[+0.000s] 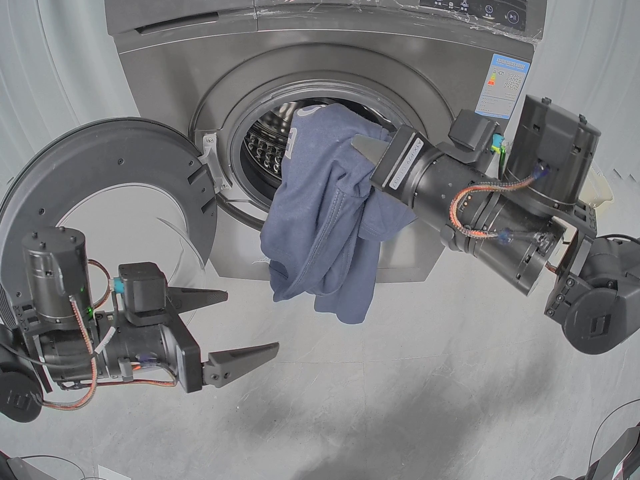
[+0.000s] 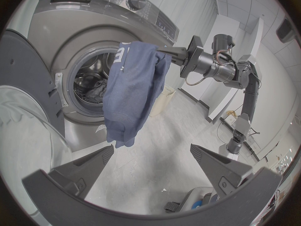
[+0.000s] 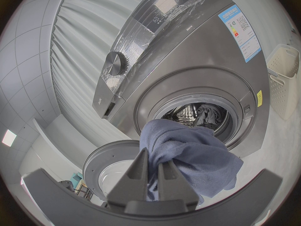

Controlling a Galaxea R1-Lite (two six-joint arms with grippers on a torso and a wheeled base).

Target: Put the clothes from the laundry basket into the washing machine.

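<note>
While the right gripper [image 1: 363, 147], jaws pinching the blue sweatshirt [image 1: 327, 215], is holding it across the drum mouth [image 1: 263, 148] at 2 o'clock, the left gripper [image 1: 252, 321] is hovering at 8 o'clock, jaws spread; loading step in hand, next probably needing a deeper push before release.

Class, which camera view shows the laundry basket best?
The right wrist view: the laundry basket stands largely visible beside the washing machine. Left wrist: partly behind the blue garment. Head: a sliver behind the right arm.
</note>
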